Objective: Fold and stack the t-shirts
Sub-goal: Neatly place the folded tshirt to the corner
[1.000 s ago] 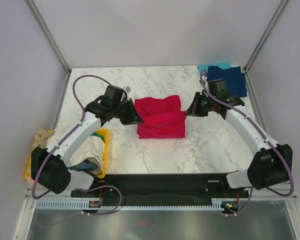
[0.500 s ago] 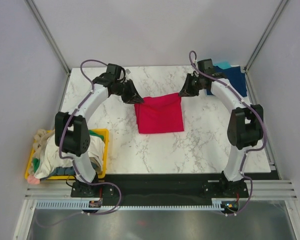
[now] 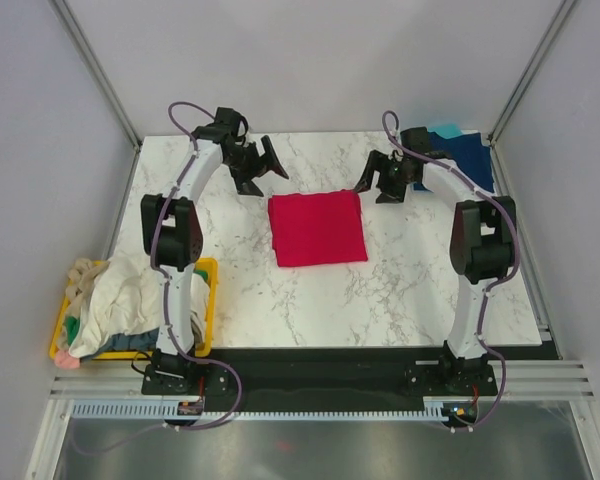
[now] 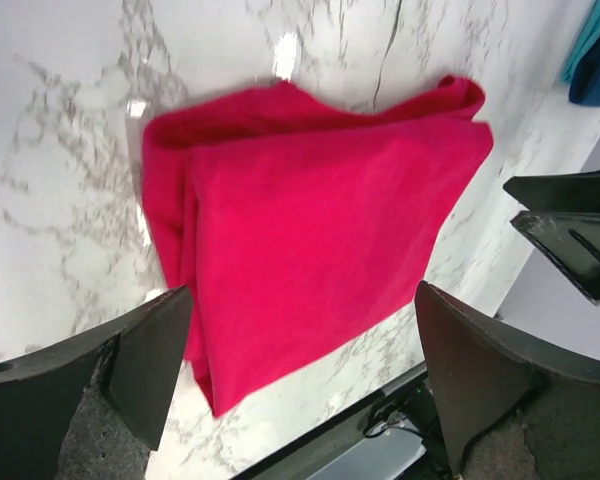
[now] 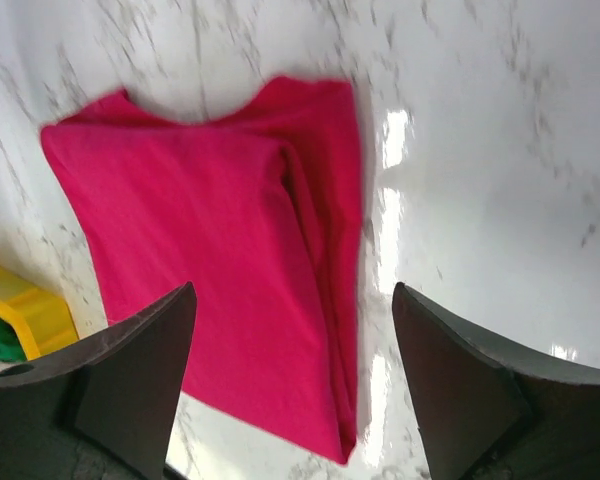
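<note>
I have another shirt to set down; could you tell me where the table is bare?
Bare marble lies between the red t-shirt and the near edge, and to its right. The far right corner is crowded by the navy t-shirt.

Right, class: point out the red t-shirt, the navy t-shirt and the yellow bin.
red t-shirt [image 3: 318,228], top external view, middle of the folded top layer.
navy t-shirt [image 3: 475,160], top external view, its exposed middle.
yellow bin [image 3: 213,305], top external view, right-hand wall.
</note>
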### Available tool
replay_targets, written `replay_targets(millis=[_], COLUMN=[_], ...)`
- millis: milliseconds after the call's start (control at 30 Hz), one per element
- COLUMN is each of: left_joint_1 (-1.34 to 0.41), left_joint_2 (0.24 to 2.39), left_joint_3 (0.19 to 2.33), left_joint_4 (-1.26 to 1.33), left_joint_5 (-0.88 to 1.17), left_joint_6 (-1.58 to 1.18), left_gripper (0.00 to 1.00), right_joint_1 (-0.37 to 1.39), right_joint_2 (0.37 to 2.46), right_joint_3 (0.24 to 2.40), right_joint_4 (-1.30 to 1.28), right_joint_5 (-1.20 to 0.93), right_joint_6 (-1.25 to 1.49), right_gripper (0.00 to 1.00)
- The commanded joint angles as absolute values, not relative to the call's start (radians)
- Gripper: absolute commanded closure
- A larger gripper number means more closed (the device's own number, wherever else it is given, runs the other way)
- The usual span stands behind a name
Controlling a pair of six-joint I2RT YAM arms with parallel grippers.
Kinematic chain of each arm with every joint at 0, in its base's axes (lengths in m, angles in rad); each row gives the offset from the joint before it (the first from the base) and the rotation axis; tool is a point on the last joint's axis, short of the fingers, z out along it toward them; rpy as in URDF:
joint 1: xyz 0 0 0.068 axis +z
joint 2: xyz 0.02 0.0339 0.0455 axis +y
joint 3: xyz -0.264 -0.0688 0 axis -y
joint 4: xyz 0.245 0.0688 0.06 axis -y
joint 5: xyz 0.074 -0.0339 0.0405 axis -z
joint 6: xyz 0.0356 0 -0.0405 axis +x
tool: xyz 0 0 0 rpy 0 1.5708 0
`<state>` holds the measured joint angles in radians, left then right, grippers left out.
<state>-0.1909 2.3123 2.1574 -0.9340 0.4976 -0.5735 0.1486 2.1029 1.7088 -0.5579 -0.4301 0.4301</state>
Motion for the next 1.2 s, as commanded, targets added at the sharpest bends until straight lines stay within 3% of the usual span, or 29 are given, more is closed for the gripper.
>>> replay_targets(millis=[0, 333, 633, 767, 1000, 1100, 1167], left_joint_1=[-0.210, -0.259, -0.259, -0.258, -0.258, -0.256, -0.256], left_joint_2=[2.133, 1.600, 1.266, 1.171, 1.055, 1.039, 1.026], left_joint_3=[2.067, 1.460, 1.169, 1.095, 0.990, 0.954, 0.942], left_joint_4=[-0.947, -0.798, -0.795, -0.793, -0.769, -0.769, -0.767], left_joint_5=[0.440, 0.352, 0.341, 0.308, 0.258, 0.252, 0.244], left_joint_6=[-0.493, -0.434, -0.416, -0.396, -0.368, -0.354, -0.331], left_gripper=[0.00, 0.00, 0.00, 0.00, 0.00, 0.00, 0.00], right_joint_1=[0.147, 0.147, 0.150, 0.170, 0.198, 0.202, 0.202], right_joint_2=[1.999, 2.068, 2.216, 2.247, 2.214, 2.224, 2.240], right_joint_3=[1.545, 1.448, 1.486, 1.483, 1.294, 1.237, 1.215], right_joint_4=[-0.428, -0.200, -0.065, -0.046, 0.119, 0.276, 0.403], right_joint_5=[-0.497, -0.565, -0.529, -0.554, -0.613, -0.679, -0.738], right_joint_6=[0.405, 0.396, 0.419, 0.405, 0.439, 0.511, 0.575], right_gripper=[0.13, 0.13, 0.16, 0.28, 0.46, 0.62, 0.89])
